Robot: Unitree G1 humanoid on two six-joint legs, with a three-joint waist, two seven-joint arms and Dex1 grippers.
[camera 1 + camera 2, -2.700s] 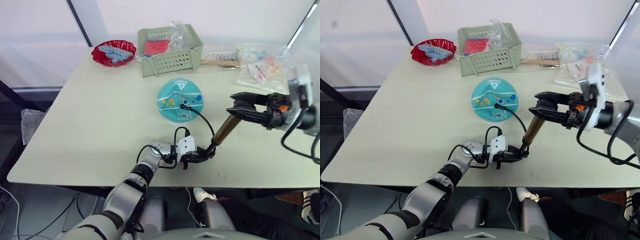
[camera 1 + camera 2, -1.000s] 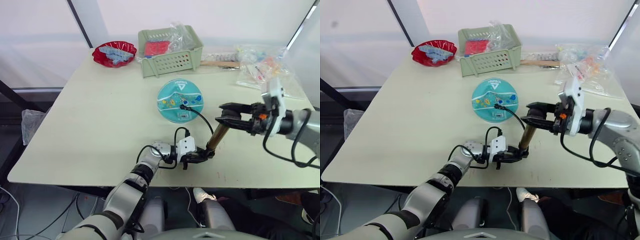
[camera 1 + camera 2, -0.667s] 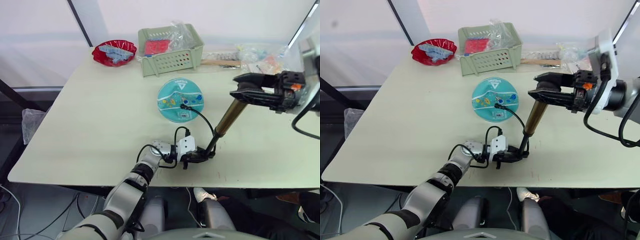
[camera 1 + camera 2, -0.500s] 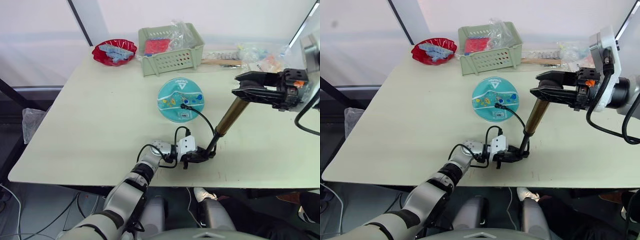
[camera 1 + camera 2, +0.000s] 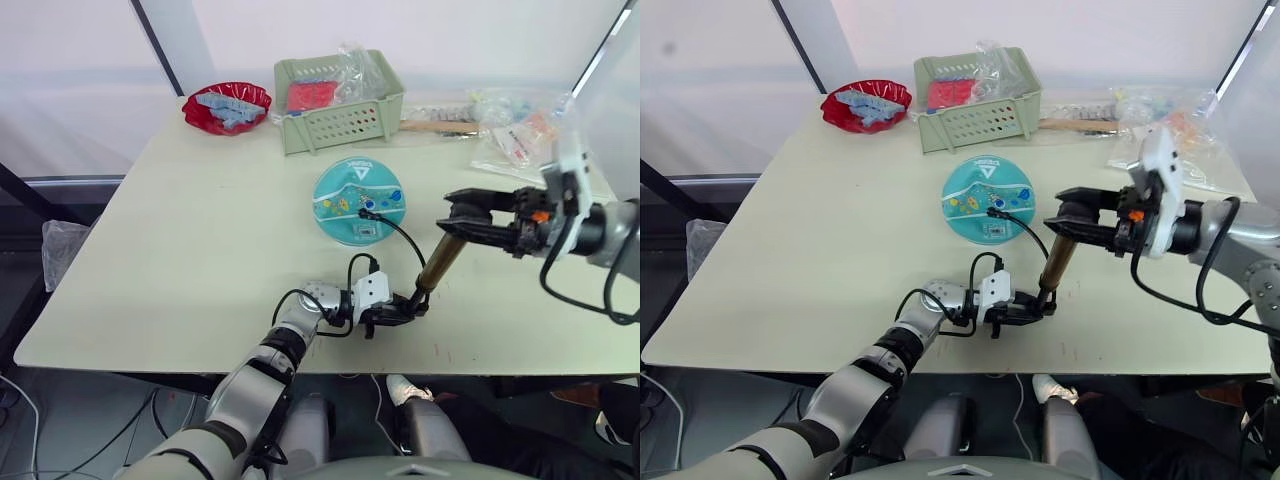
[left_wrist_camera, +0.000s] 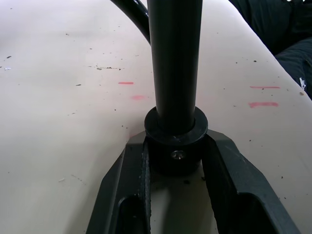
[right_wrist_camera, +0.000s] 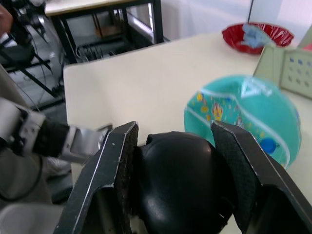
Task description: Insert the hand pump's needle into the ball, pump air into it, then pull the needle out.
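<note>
Tools share the hand pump (image 5: 437, 263): left tool (image 6: 175, 161) clamps its black base cap on the tabletop (image 5: 200, 240), right tool (image 7: 176, 185) grips its T-handle. Beyond the left tool lies the ball (image 5: 359, 200), hose (image 5: 400, 236) running to it.

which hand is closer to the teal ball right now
The right hand, but not by much. It grips the pump's handle just beside the ball, toward the robot's right. The left hand clamps the pump's base near the table's front edge.
</note>
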